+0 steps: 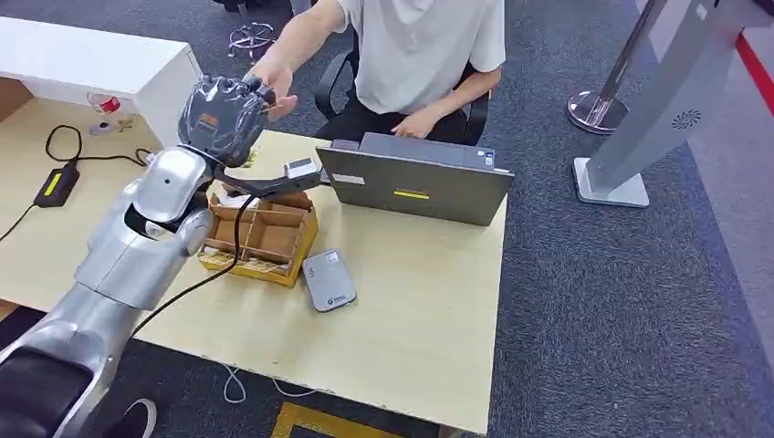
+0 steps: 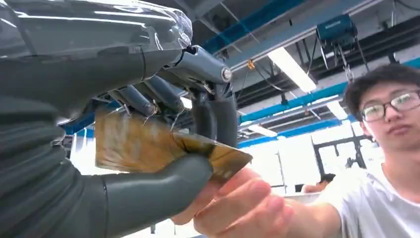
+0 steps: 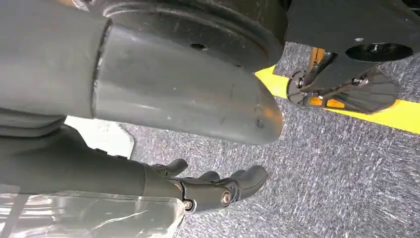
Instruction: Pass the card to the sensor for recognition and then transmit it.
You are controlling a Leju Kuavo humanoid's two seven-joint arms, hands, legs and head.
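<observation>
My left hand (image 1: 222, 117) is raised over the far side of the wooden table, toward a seated person (image 1: 420, 55). In the left wrist view my left hand (image 2: 148, 124) pinches a brown-gold card (image 2: 148, 144) between thumb and fingers. The person's hand (image 2: 242, 206) grips the card's outer corner from below; in the head view that hand (image 1: 274, 87) meets mine. A grey card sensor (image 1: 329, 280) lies flat on the table near the box. My right hand (image 3: 218, 188) hangs over grey carpet with fingers loosely curled, holding nothing.
A cardboard divider box (image 1: 265, 233) sits under my left forearm. A grey laptop (image 1: 415, 178) stands beyond the sensor. A black power adapter (image 1: 57, 185) with cable lies at the left. A white cabinet (image 1: 91, 59) and a stanchion base (image 1: 593, 109) stand farther off.
</observation>
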